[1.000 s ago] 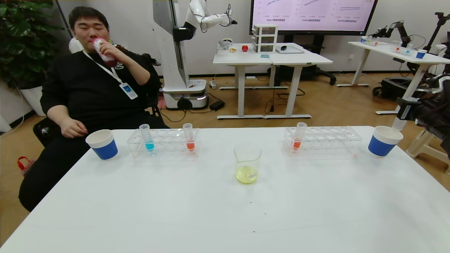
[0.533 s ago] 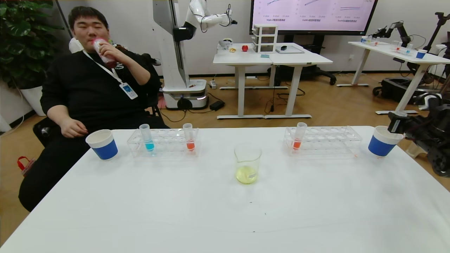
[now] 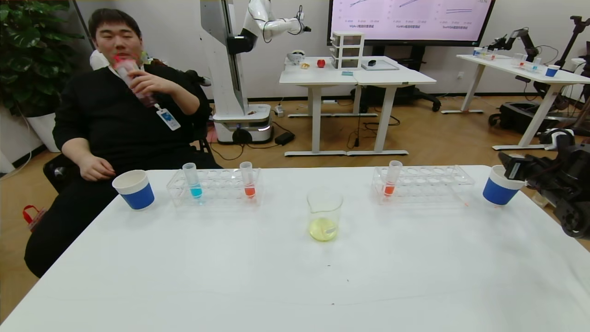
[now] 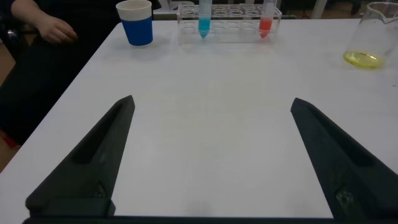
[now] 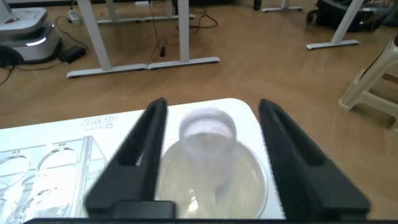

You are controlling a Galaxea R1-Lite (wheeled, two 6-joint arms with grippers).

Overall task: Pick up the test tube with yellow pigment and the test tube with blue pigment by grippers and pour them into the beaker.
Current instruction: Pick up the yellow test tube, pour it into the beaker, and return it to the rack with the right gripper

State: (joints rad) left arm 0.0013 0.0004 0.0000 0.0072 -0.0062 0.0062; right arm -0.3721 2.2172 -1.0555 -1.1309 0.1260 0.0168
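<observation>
The test tube with blue pigment (image 3: pixel 192 180) stands in the left clear rack (image 3: pixel 214 186); it also shows in the left wrist view (image 4: pixel 203 18). The beaker (image 3: pixel 324 214) stands mid-table with yellow-green liquid at its bottom. No tube showing yellow liquid is in view. My right gripper (image 3: pixel 507 168) hangs over the right paper cup (image 3: pixel 500 188). In the right wrist view it (image 5: pixel 212 102) is open, and a clear, empty-looking tube (image 5: pixel 208 134) stands in the cup between the fingers, apart from both. My left gripper (image 4: pixel 212 101) is open and empty over bare table, outside the head view.
An orange-red tube (image 3: pixel 248 180) shares the left rack. Another orange-red tube (image 3: pixel 392 179) stands in the right rack (image 3: pixel 424 182). A second blue-sleeved paper cup (image 3: pixel 134 189) sits at the far left. A seated person (image 3: pixel 124 106) is behind the table's left corner.
My right gripper came down and leftward from off the table's right edge to over the right cup. The clear tube it carried now stands in the cup. The person lowered a bottle.
</observation>
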